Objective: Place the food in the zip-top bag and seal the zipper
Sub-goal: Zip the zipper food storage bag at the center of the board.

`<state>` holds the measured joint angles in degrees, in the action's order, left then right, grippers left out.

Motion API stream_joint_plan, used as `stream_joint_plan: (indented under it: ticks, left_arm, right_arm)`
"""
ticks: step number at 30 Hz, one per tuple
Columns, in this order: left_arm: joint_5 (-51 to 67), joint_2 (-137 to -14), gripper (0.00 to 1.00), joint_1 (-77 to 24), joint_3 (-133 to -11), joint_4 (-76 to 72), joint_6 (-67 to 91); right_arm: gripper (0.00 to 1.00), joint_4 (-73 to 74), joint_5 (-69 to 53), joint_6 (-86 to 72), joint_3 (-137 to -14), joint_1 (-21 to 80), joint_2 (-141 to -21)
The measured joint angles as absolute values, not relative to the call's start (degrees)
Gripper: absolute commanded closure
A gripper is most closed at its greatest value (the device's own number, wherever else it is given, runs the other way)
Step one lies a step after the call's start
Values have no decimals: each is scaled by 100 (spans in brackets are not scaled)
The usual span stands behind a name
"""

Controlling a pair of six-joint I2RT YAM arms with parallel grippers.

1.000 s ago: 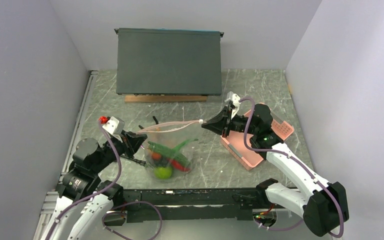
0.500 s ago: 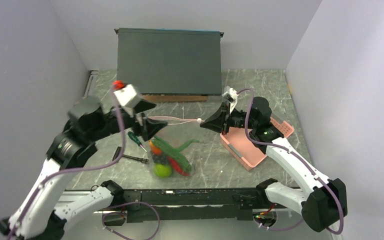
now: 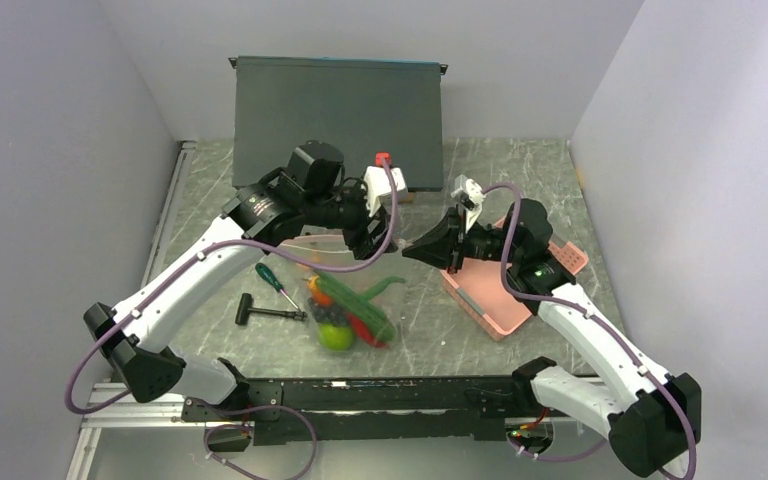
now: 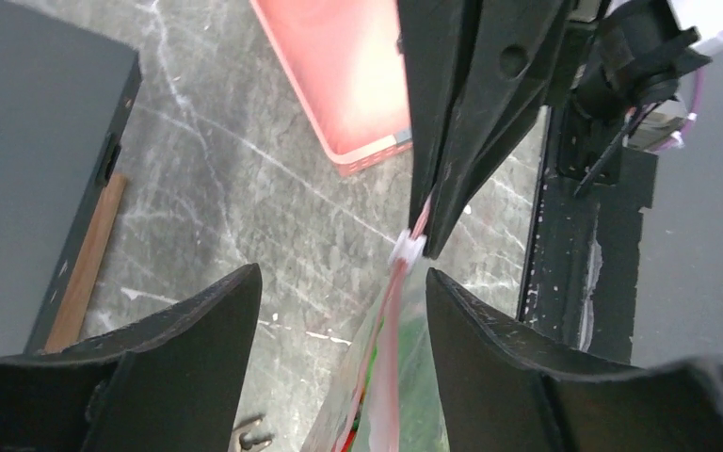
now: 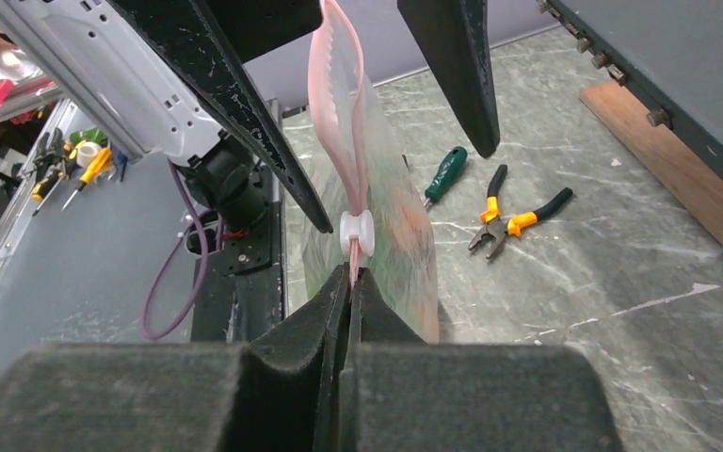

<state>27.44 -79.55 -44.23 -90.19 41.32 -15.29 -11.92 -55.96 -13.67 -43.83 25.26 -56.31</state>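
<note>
The zip-top bag [image 3: 352,300] hangs from its top edge with the food in its bottom: a lime-green fruit [image 3: 337,337], a cucumber [image 3: 356,302], a red chili [image 3: 365,329] and an orange piece [image 3: 315,297]. My right gripper [image 3: 428,251] is shut on the end of the pink zipper [image 5: 337,113], just behind the white slider [image 5: 356,232]. My left gripper [image 3: 375,236] is open, and its fingers [image 4: 198,330] straddle the zipper strip [image 4: 388,377] next to the slider [image 4: 407,250] without touching it.
A pink basket [image 3: 505,300] lies right of the bag under the right arm. A green-handled screwdriver [image 3: 274,279] and a black-handled tool [image 3: 265,314] lie left of the bag. Orange-handled pliers [image 5: 513,218] lie nearby. A dark box [image 3: 338,122] stands at the back.
My left arm has swung from the left side up and across to the bag's mouth, close to the right gripper. The right gripper keeps its hold; the bag has shifted slightly right.
</note>
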Motion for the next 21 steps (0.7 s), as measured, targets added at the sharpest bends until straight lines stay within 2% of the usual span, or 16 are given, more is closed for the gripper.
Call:
stream_joint_plan:
  ticks: [9,21]
  left_arm:
    - [3518,-8064,54,-4512,-9240,4287,-1881]
    - [3616,-8189,51,-4565,-9240,4504,-2036]
  right_arm:
    - [100,-915,-5555,-1162,-4473,2759,-5754]
    - [100,-777,-5540,-1050,-4501,2788,-5754]
